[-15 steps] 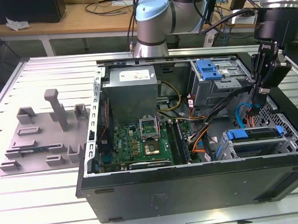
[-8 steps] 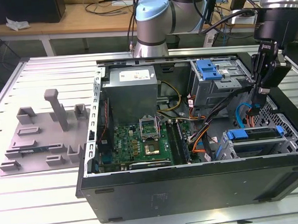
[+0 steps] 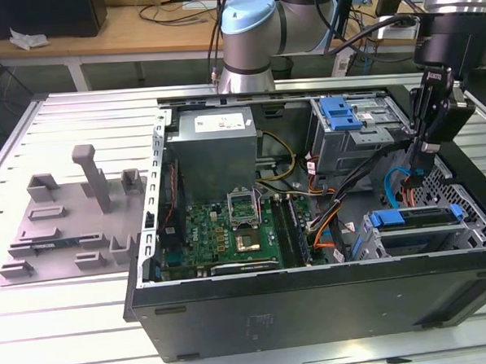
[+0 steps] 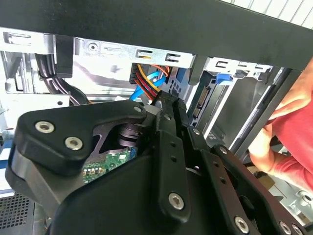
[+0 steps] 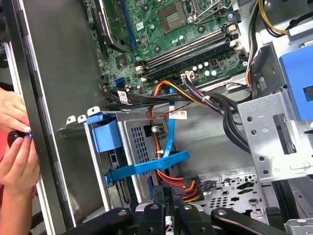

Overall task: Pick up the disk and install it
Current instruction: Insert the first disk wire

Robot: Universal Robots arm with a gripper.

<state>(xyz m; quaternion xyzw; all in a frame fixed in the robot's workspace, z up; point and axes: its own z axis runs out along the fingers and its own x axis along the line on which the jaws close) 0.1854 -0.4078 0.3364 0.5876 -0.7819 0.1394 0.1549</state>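
The disk (image 3: 428, 216), dark with a blue carrier end (image 3: 387, 218), lies flat in the lower drive cage at the exterior view's right, inside the open computer case (image 3: 314, 296). My gripper (image 3: 425, 149) hangs a little above and behind it, pointing down into the case and apart from the disk. In both wrist views the black fingers (image 4: 166, 105) (image 5: 161, 196) stand nearly closed, most likely on something thin between them. The first wrist view shows the blue carrier end (image 5: 106, 135) in its cage, with a blue flat cable (image 5: 146, 167) crossing beside it.
A person's hands (image 5: 14, 147) rest at the case's outer wall; a red sleeve (image 4: 293, 127) shows too. The upper drive cage carries a blue latch piece (image 3: 341, 112). Orange and blue cables (image 3: 398, 186), the motherboard (image 3: 229, 232) and power supply (image 3: 213, 147) fill the case. A grey fixture plate (image 3: 73, 215) lies outside.
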